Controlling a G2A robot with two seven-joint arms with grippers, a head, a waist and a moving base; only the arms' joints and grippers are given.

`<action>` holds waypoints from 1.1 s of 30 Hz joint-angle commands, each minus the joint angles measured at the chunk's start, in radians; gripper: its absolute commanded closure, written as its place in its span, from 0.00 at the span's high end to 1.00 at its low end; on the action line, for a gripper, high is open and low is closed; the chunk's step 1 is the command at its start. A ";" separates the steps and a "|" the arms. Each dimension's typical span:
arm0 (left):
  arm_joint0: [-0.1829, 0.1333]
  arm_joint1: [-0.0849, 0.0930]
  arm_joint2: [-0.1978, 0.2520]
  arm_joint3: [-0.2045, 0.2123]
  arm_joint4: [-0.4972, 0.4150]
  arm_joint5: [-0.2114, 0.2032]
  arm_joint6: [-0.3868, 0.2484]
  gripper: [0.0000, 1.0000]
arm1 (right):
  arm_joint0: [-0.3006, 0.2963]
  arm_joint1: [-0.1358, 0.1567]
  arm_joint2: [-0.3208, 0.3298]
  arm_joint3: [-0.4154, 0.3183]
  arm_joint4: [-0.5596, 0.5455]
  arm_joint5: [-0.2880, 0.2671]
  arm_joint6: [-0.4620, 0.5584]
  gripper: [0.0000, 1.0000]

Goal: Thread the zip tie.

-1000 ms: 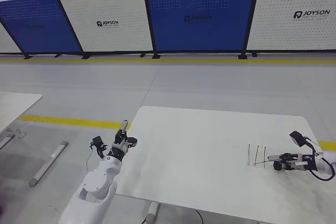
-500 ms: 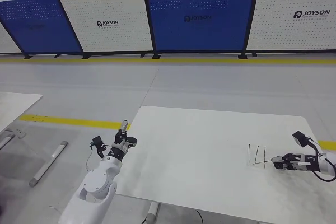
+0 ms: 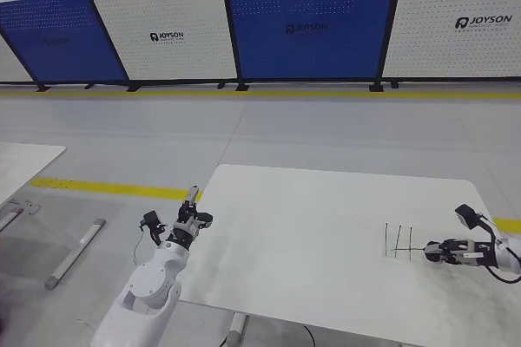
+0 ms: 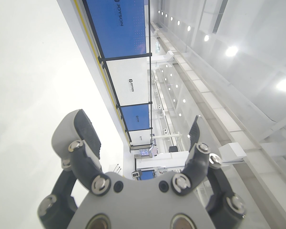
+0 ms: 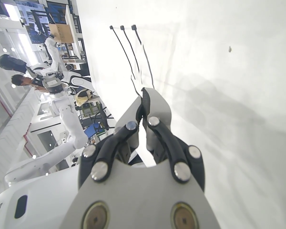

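Now your right gripper (image 5: 143, 92) is pinched shut on what looks like one end of a thin black zip tie (image 3: 406, 252), low at the right side of the table (image 3: 313, 217), with the tie lying across two of three other ties (image 3: 399, 236). Hold that pinch firm and lift clear of them without dragging any along. Your left gripper (image 4: 139, 125), fingers spread apart at the table's left edge, will likely need to cross over and steady the free end.

short logo wordmark (image 3: 167, 36), seemingly identical, on each wall panel (image 3: 313, 61)
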 commanded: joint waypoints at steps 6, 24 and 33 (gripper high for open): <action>0.000 0.000 0.000 0.000 0.000 0.000 0.000 1.00 | -0.028 0.022 0.007 -0.064 0.064 0.000 0.000 0.00; 0.000 0.000 0.000 0.000 0.000 0.000 0.000 1.00 | -0.310 0.180 0.233 -0.565 0.254 0.000 0.000 0.00; 0.000 0.000 0.000 0.000 0.000 0.000 0.000 1.00 | -0.329 0.170 0.203 -0.600 0.265 0.017 -0.049 0.00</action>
